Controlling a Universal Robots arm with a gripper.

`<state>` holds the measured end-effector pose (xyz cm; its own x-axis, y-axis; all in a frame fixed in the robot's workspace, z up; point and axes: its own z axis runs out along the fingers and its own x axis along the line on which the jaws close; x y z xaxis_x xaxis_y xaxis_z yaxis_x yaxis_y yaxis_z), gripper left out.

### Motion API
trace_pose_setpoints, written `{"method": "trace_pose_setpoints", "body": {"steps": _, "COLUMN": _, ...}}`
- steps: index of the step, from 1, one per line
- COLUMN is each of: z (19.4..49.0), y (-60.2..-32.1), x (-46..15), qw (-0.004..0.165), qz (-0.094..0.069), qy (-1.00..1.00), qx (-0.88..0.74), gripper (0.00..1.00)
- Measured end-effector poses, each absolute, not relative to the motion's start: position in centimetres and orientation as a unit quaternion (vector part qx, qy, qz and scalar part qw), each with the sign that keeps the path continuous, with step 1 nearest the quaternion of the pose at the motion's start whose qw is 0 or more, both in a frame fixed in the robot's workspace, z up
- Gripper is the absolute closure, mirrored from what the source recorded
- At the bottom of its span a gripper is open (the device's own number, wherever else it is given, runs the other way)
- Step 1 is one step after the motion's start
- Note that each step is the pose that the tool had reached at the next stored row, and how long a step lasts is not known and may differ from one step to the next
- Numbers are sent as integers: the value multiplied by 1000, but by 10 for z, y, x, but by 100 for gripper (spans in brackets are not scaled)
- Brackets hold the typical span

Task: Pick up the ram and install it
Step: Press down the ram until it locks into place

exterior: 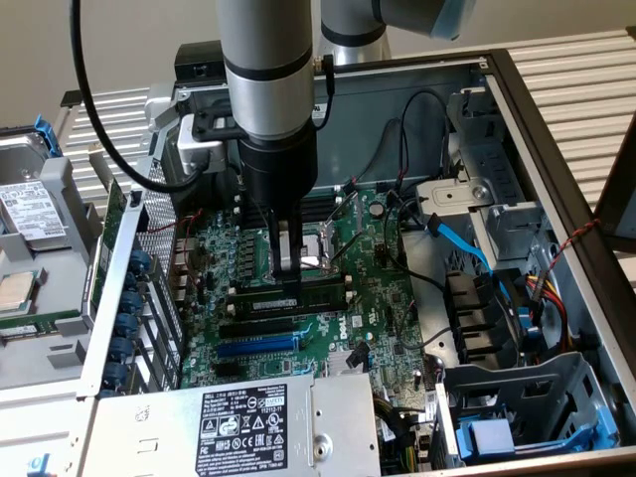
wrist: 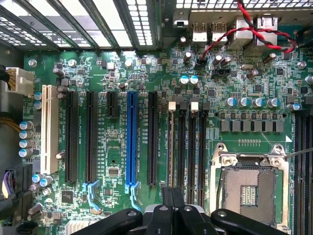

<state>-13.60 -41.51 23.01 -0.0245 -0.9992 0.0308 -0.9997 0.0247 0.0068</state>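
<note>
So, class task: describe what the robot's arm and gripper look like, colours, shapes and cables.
The arm is a thick silver-grey cylinder ending in a black round wrist section, with a pale blue cap on a joint higher up. A black cable loops beside it. The gripper has narrow black and metallic fingers.

Green motherboard in open computer case, bearing ram, black slots, blue slot.

The open computer case holds a green motherboard with an empty CPU socket, a long blue slot between black slots, and a white slot further aside. A grey power supply with a label lies near the board. A blue cable and red-black wires run inside.
</note>
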Motion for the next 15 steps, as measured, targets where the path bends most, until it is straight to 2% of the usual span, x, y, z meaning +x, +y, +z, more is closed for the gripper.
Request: {"method": "trace_pose_setpoints", "body": {"steps": 15, "z": 226, "y": -416, "x": -136, "qw": 14, "qz": 8, "qy": -716, "qx": 698, "gripper": 89}}
